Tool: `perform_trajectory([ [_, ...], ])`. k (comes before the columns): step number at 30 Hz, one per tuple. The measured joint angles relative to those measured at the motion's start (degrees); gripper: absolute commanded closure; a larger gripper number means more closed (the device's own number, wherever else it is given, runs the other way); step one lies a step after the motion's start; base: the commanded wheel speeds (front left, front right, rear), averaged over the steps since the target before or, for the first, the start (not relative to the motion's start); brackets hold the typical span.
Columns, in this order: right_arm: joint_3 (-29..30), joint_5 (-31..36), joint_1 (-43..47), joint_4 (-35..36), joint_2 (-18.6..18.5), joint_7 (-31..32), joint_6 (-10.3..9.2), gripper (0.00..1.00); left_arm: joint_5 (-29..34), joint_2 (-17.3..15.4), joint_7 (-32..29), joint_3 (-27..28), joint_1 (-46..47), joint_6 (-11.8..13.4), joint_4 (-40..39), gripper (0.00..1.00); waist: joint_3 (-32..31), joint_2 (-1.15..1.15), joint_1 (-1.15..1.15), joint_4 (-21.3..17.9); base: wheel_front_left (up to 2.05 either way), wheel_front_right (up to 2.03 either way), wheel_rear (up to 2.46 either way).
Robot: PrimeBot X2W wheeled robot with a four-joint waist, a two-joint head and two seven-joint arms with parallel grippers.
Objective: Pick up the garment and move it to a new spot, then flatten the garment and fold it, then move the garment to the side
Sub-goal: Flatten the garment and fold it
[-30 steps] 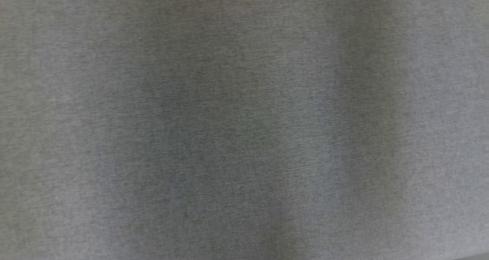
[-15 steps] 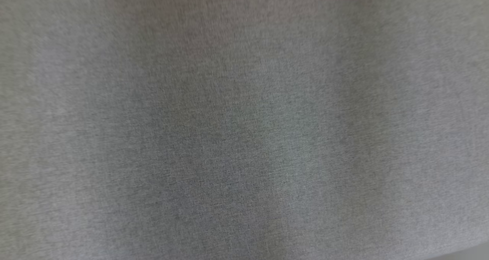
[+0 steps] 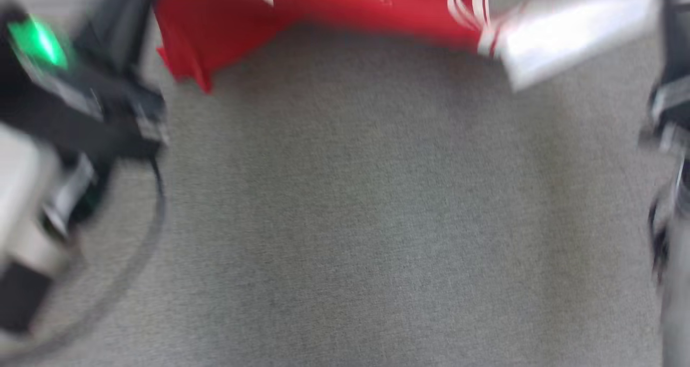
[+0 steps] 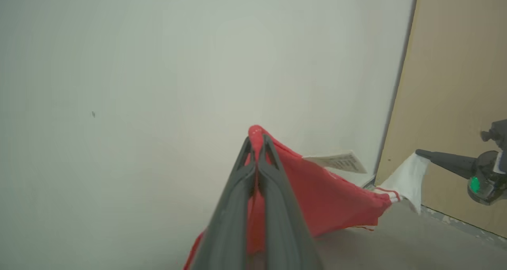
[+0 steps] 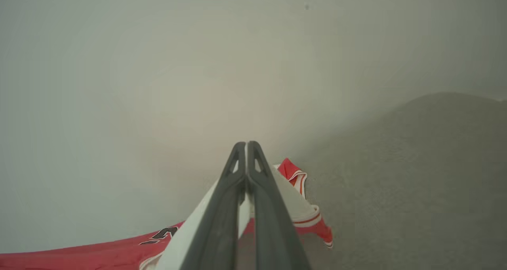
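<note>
Garment (image 3: 323,11): red jersey with a white sleeve (image 3: 566,27), slung in the air at the far edge of the table (image 3: 345,221), close to the wall (image 4: 158,64). It spans the two arms. I cannot tell whether the low hem touches the table. Left end effector (image 4: 257,143): fingers pinched fully together on a bunch of the red cloth, a small tuft poking out past the tips. Right end effector (image 5: 246,145): likewise closed tight, on the white sleeve. A paper tag (image 4: 336,161) sticks out from the top edge between the two grips. Head view is badly blurred, so no fine detail there. Judgement on handling: light, thin, limp knit with no stiffness of its own, sagging between the holds and likely a bit slick. It should crease and bunch readily when set down. Best holds are probably the seamed edges, at shoulder or sleeve hem, wide apart so the cloth hangs flat.
</note>
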State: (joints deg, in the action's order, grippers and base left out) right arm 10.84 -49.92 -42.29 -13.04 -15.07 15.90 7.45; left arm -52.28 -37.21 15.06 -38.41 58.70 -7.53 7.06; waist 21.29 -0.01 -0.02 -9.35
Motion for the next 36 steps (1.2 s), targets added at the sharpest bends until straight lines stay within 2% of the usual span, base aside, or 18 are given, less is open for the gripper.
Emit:
perform_trajectory([
  [5,5.22,-1.12,19.1,10.09,5.01,2.82,-0.01,1.0,3.61,4.25,0.0,5.19,-17.75,0.01,-6.17,1.0,-3.14,0.0,-0.01,1.26,0.0,0.0,0.0],
  [10,10.71,-1.33,31.98,17.01,9.8,5.55,0.0,1.0,9.36,6.36,0.0,4.92,-32.0,0.01,-7.46,1.0,-5.6,0.0,0.0,2.32,0.0,0.0,0.0],
  [15,13.89,-0.33,42.78,19.19,11.44,9.1,0.0,1.0,13.14,7.02,0.0,2.35,-41.46,0.01,-6.69,1.0,-8.38,0.0,0.0,3.0,0.0,0.0,0.0],
  [24,14.02,-3.16,56.39,20.62,12.2,15.36,0.0,1.0,15.57,5.26,0.0,0.36,-51.07,0.0,-2.05,1.0,-13.37,0.0,0.0,3.16,0.0,0.0,0.0],
  [30,11.32,-6.94,64.68,23.16,12.18,20.67,0.0,1.0,17.39,4.89,-0.01,0.88,-54.42,0.0,1.38,1.0,-14.68,0.0,0.01,2.92,0.0,0.0,0.0],
  [36,11.79,-11.52,60.79,24.73,12.14,18.85,0.0,1.0,18.18,6.16,-0.01,3.07,-54.44,0.0,2.05,1.0,-13.75,0.01,0.02,3.6,0.0,0.0,0.0],
])
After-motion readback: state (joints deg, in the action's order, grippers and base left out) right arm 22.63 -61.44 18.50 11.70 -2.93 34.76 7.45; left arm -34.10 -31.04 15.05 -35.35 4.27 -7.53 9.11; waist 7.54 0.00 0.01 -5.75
